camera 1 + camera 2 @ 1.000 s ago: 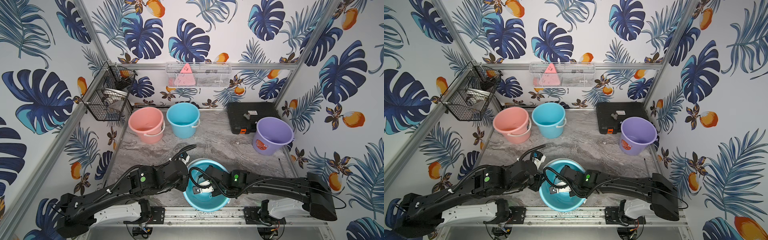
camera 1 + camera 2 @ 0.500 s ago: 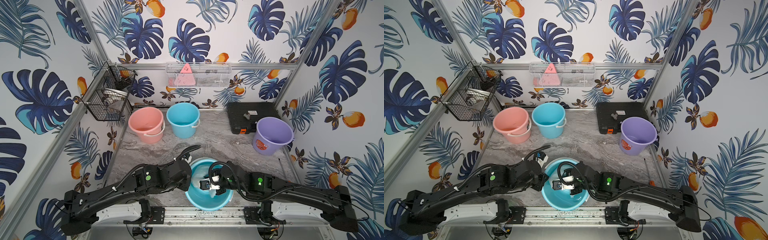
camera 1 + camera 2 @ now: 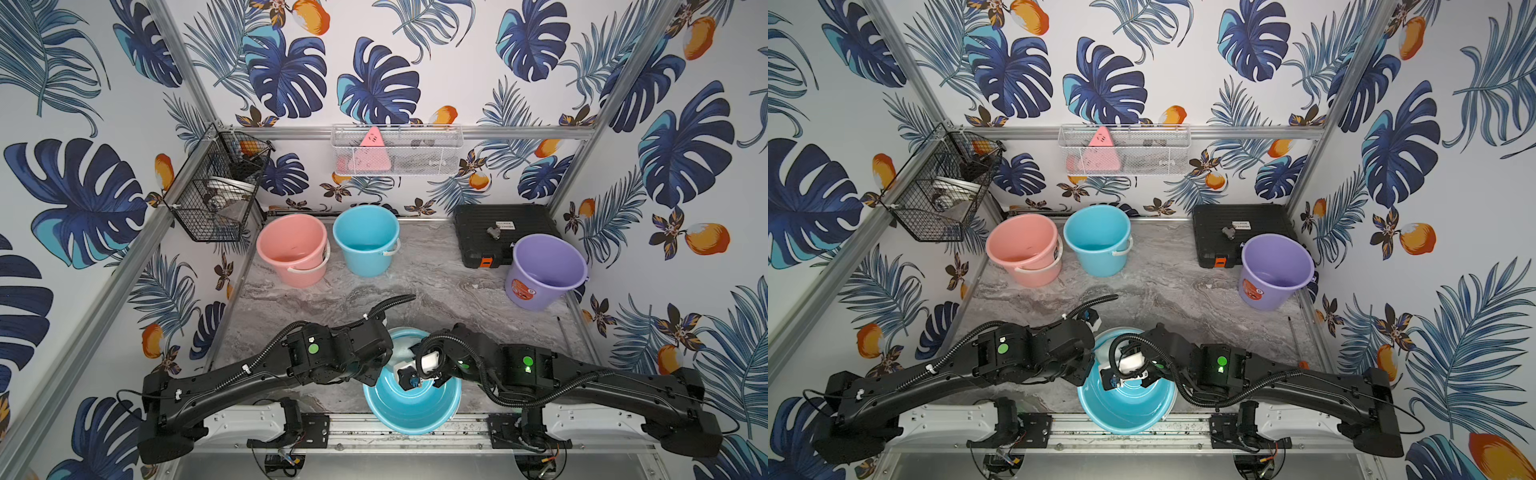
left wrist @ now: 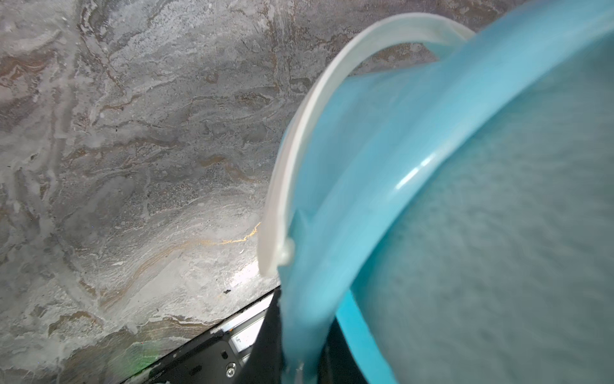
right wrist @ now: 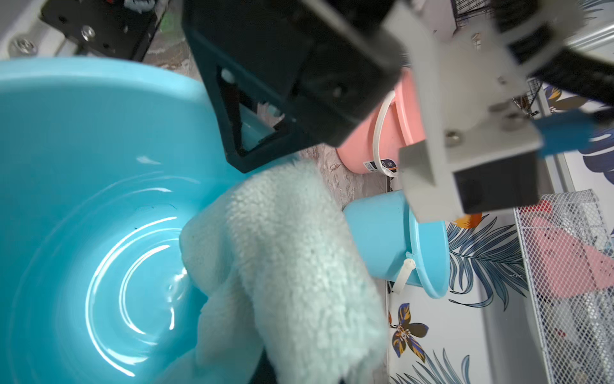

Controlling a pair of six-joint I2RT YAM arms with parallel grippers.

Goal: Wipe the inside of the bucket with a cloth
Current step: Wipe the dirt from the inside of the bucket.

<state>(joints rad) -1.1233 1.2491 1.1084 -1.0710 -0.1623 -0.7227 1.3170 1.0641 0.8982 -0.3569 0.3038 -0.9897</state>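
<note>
Inside bucket [image 3: 415, 411] | cloth [image 5: 292, 259] hangs (fluffy) | left gripper [image 5: 255, 133] pinches rim

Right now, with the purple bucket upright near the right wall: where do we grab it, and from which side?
Probably best to take the purple bucket by its rim on the side nearest the arms, coming straight down and straddling the wall. It stands upright with its mouth open, and the black case crowds its far side.

The left arm [image 3: 249, 374] and right arm [image 3: 582, 380] are crowding the front bucket [image 3: 411, 409] at its mouth, and the cloth [image 5: 292, 259] is hanging inside it from the right gripper. Bare tabletop [image 3: 436, 291] is lying open behind; the pink bucket [image 3: 291, 249], blue bucket [image 3: 365, 243], black case [image 3: 498, 226] and purple bucket [image 3: 544, 270] are lining the back.
</note>
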